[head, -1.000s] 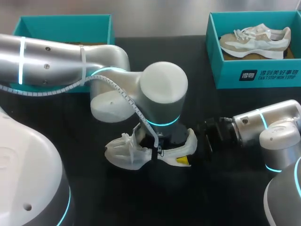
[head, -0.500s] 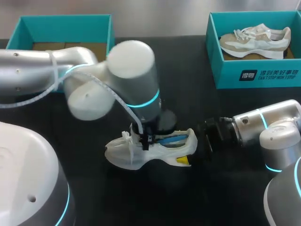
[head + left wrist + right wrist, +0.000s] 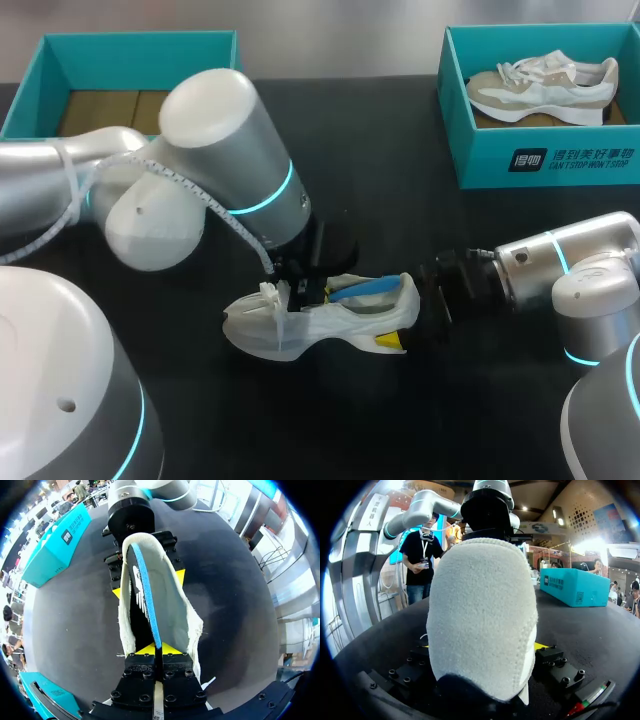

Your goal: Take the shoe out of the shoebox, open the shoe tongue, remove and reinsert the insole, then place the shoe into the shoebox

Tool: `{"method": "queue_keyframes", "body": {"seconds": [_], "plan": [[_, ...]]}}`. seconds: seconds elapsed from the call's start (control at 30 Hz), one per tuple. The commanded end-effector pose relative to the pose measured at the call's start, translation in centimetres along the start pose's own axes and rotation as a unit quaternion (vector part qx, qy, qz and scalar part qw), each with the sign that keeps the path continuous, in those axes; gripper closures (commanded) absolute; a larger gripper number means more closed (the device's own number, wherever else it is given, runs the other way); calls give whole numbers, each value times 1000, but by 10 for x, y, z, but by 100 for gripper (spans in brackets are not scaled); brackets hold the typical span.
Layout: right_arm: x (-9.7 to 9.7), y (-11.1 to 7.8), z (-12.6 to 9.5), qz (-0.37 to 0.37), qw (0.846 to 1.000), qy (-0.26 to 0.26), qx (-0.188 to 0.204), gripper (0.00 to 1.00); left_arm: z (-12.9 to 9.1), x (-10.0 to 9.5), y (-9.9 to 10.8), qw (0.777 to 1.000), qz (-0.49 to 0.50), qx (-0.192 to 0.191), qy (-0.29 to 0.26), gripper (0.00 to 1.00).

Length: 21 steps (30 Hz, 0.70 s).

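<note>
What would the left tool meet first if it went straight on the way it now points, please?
The left tool, shut on the blue insole, points into the shoe toward its heel. It would probably meet the inner heel lining first, though depth is unclear.

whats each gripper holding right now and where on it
The left gripper pinches the blue insole by its near end, inside the shoe; the right gripper clamps the shoe's heel.

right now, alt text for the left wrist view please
The left hand pinches a blue insole standing on edge inside a white shoe on the black table. Ahead of it, the right hand grips the shoe's heel.
</note>
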State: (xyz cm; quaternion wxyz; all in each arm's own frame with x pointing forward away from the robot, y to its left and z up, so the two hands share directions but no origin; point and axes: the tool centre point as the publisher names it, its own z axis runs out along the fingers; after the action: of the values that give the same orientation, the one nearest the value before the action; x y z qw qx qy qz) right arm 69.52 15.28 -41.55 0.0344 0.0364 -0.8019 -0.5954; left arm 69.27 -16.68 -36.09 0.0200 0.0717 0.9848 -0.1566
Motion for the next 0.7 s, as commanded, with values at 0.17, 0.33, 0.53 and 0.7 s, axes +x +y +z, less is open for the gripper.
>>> {"method": "queue_keyframes", "body": {"seconds": [0.17,0.33,0.53,0.7], "plan": [[1,-2,2,1,1000,0,2,100,-11,2,-11,999,-12,16,-31,100],[1,-2,2,1,1000,0,2,100,-12,4,-8,999,-22,9,-42,100],[1,-2,2,1,1000,0,2,100,-12,5,6,998,-44,4,-43,100],[1,-2,2,1,1000,0,2,100,-12,2,0,998,-49,-3,-49,100]]}}
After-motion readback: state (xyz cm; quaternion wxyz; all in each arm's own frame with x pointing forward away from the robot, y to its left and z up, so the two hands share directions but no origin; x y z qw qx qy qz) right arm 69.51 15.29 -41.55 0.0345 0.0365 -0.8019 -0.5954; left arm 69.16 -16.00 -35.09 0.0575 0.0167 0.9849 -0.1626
